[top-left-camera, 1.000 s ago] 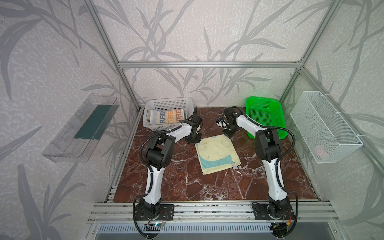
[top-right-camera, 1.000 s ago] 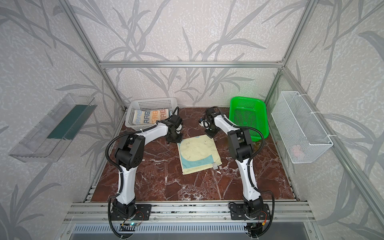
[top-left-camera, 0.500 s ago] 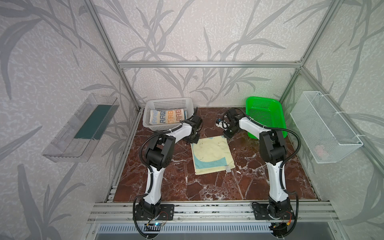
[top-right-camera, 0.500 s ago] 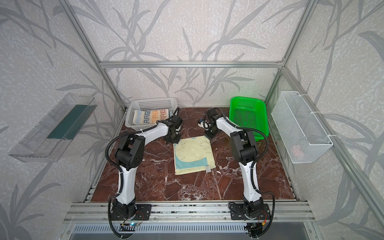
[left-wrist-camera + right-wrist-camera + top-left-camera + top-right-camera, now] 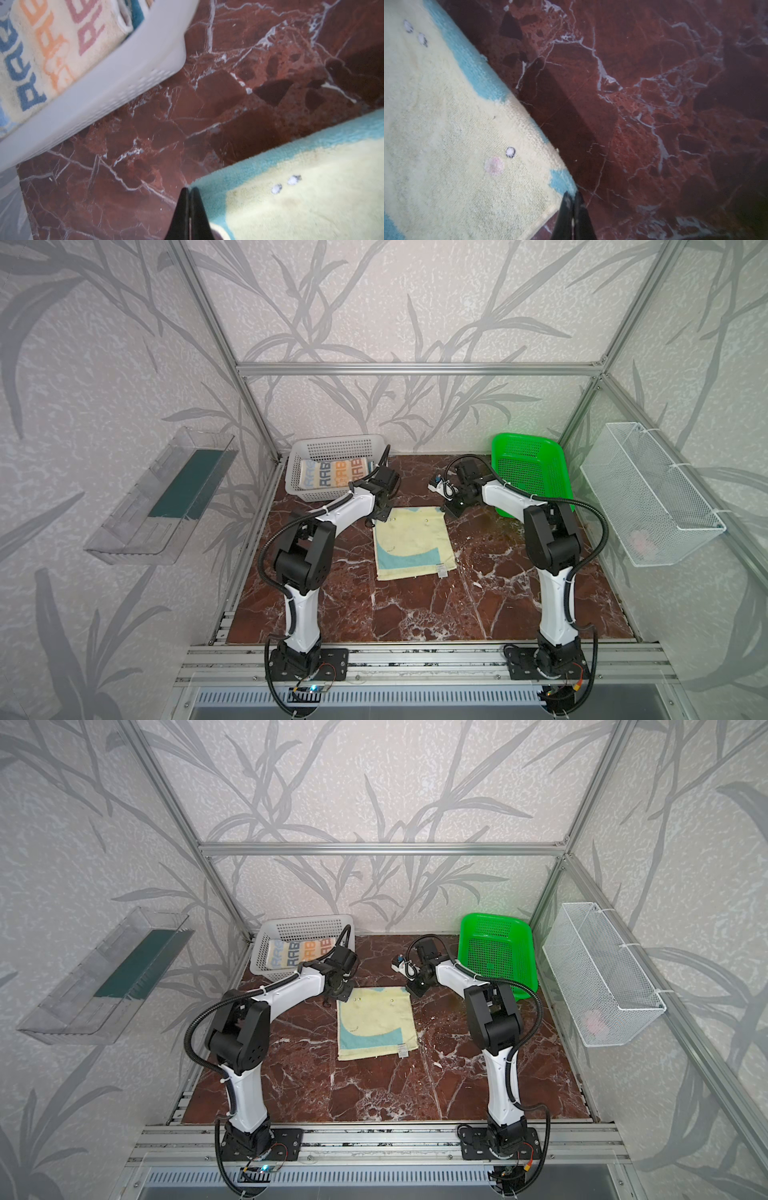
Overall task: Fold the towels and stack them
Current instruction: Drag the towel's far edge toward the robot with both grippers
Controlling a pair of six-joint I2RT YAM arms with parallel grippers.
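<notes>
Pinching far corners of yellow towel (image 5: 409,541), flat on surface (image 5: 415,605): left end effector (image 5: 188,192), right end effector (image 5: 572,196) both clamped on it (fold looks pending). Next: lift together, lay far edge onto near edge.

Left pincer (image 5: 188,190) closed, right pincer (image 5: 572,195) closed, both arms extended forward

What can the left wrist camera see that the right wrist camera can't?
Only the left wrist view shows the white basket with the lettered towel inside it. Only the right wrist view shows a pink cheek spot on the cloth. Both show the yellow-and-blue towel lying on the red marble table. Each also shows its own gripper, the left gripper and the right gripper, shut on a corner of that towel.
</notes>
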